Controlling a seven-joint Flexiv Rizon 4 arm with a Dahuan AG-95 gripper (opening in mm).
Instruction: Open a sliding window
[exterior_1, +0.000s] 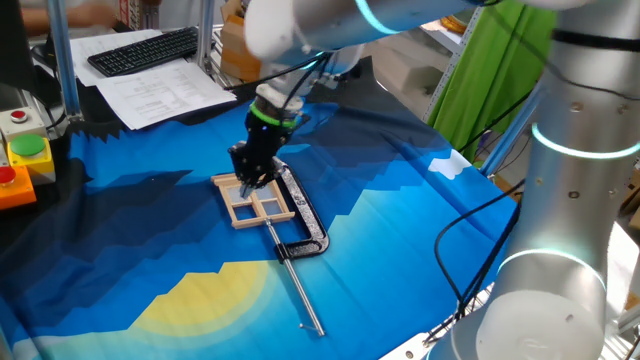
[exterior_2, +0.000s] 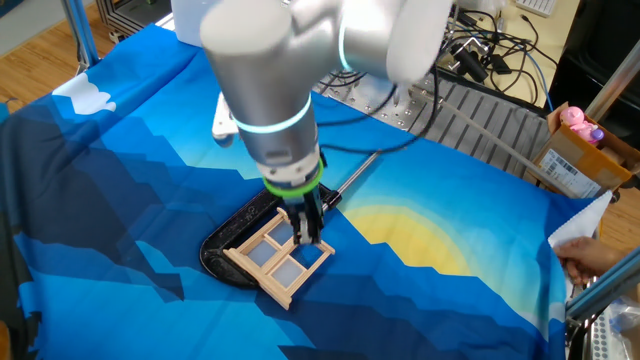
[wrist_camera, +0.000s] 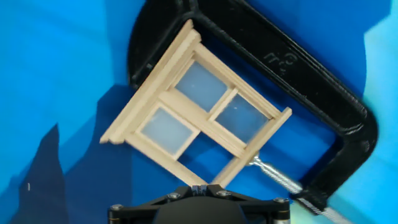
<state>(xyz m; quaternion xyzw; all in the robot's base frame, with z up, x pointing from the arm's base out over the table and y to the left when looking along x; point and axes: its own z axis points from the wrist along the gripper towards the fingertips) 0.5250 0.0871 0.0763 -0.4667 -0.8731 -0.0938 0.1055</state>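
Note:
The sliding window (exterior_1: 256, 206) is a small pale wood frame with four panes, lying flat on the blue cloth inside a black metal clamp (exterior_1: 311, 226). It also shows in the other fixed view (exterior_2: 281, 259) and fills the middle of the hand view (wrist_camera: 199, 118). My gripper (exterior_1: 254, 178) stands straight above the window with its tips down at the frame's near part (exterior_2: 305, 238). In the hand view the gripper (wrist_camera: 198, 186) has its jaws closed together at the window's lower edge, with nothing seen between them.
The clamp's silver rod (exterior_1: 298, 286) runs from the window toward the table's front. A keyboard (exterior_1: 145, 48) and papers (exterior_1: 160, 92) lie at the back left, a button box (exterior_1: 24, 160) at the left edge. A cardboard box (exterior_2: 575, 155) stands beyond the cloth.

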